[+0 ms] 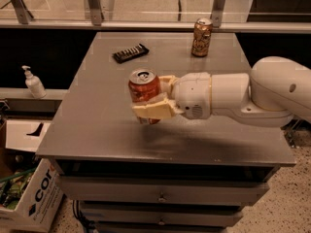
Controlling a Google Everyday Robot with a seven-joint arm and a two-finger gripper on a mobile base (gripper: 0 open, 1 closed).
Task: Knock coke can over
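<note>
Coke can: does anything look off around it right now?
The coke can is upright, not tipped, gripped between the fingers of the pincer over the front half of the table. That is odd for a knock-over. No spill or dent shows. The gold can at the back is upright too.

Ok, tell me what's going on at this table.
The robot's arm reaches in from the right, and its gripper is closed around the coke can near the front of the table. The can stands upright, not knocked over yet. A gold-brown can and a flat black object sit at the back.
</note>
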